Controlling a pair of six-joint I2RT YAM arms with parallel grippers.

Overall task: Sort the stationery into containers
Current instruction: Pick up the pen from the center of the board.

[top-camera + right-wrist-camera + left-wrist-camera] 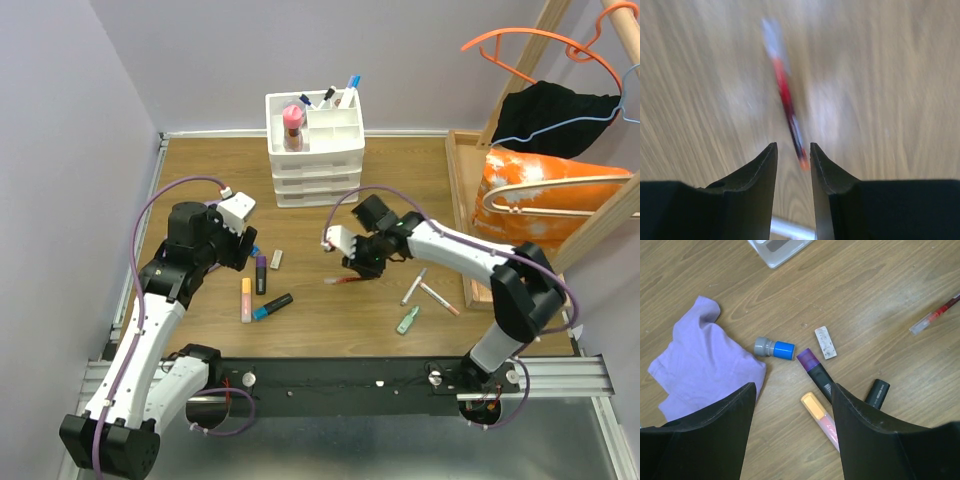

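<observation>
The white organiser (313, 140) stands at the back with markers (330, 97) and a pink bottle (292, 125) in its top compartments. My left gripper (243, 258) (792, 387) hangs open over an orange-capped pink highlighter (822, 420) (246, 298), beside a purple-capped black marker (815, 370) and a black marker (877, 392). My right gripper (352, 268) (791, 146) is low over a red pen (787, 105) (345, 281) lying on the table. Its jaws stand narrowly apart with the pen's end between the tips, not clamped; this view is blurred.
A purple cloth (705, 365), a blue-and-grey cap (774, 348) and a white eraser (825, 342) lie near the left gripper. Two pens (413, 286) (440, 298) and a green one (407, 320) lie front right. A wooden frame (460, 190) with hangers borders the right.
</observation>
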